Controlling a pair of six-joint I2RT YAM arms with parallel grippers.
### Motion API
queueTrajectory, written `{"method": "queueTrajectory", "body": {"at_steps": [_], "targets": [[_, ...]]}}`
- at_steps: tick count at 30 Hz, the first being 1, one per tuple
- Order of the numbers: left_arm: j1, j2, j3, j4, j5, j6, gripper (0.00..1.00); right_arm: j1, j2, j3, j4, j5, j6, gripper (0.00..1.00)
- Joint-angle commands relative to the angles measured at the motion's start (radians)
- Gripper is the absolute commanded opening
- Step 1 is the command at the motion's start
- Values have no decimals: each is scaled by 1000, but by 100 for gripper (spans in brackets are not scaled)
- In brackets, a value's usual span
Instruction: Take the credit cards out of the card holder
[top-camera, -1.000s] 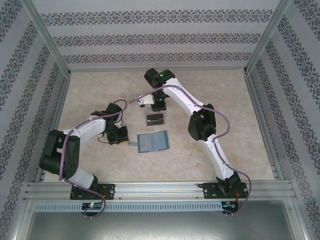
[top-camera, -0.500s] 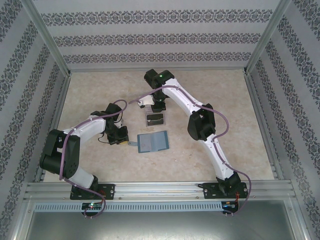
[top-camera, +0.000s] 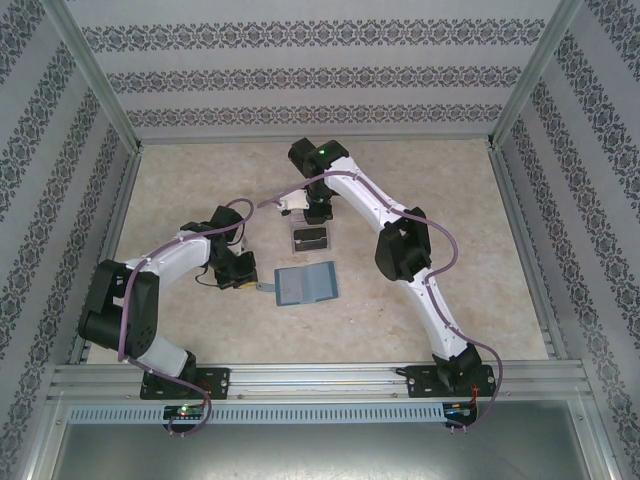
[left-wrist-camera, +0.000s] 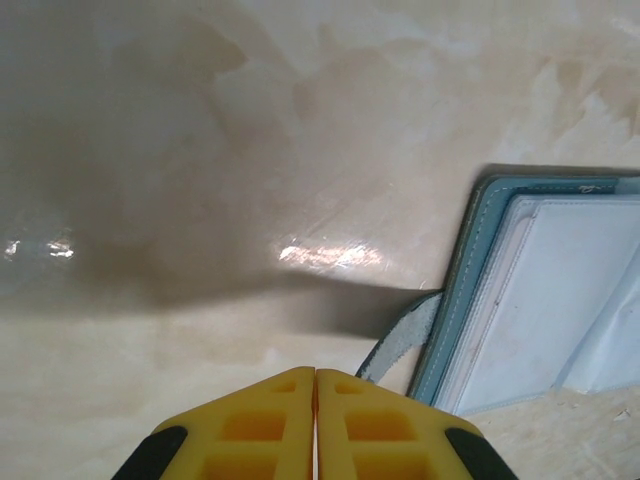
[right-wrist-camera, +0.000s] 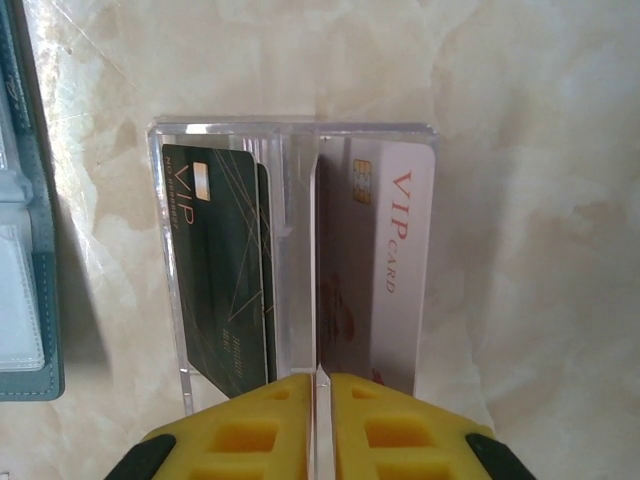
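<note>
Tray (right-wrist-camera: 290, 129) w/ cards (right-wrist-camera: 215, 280), card holder (right-wrist-camera: 45, 300) beside

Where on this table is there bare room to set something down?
Bare: right of the right arm up to the right rail; far-left corner beyond the left arm; strip between wallet and front rail. Crowded: centre, around tray and wallet.

Teal card holder (top-camera: 306, 284) open flat; dark & pale credit cards (right-wrist-camera: 215, 270) in clear tray (right-wrist-camera: 290, 128).

clear plastic tray (right-wrist-camera: 230, 131), marbled beige table (top-camera: 450, 200)
</note>
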Motion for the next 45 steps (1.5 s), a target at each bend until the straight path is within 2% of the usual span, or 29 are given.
{"method": "queueTrajectory", "body": {"at_steps": [1, 12, 19, 24, 34, 41, 45], "targets": [[13, -30, 23, -47, 10, 23, 8, 5, -65, -32, 32, 50, 26, 15], [13, -56, 22, -51, 13, 17, 9, 10, -92, -56, 62, 64, 43, 19], [13, -57, 33, -51, 23, 25, 9, 4, -192, -211, 186, 29, 165, 21], [9, -59, 38, -38, 36, 24, 9, 1, -263, -326, 274, 28, 337, 21], [0, -57, 50, -15, 59, 36, 11, 15, -452, -606, 484, -9, 792, 22], [-6, -38, 65, 7, 82, 47, 11, 70, -579, -805, 657, 116, 1130, 22], [-15, -29, 76, 21, 102, 55, 11, 106, -651, -914, 729, 165, 1246, 21]]}}
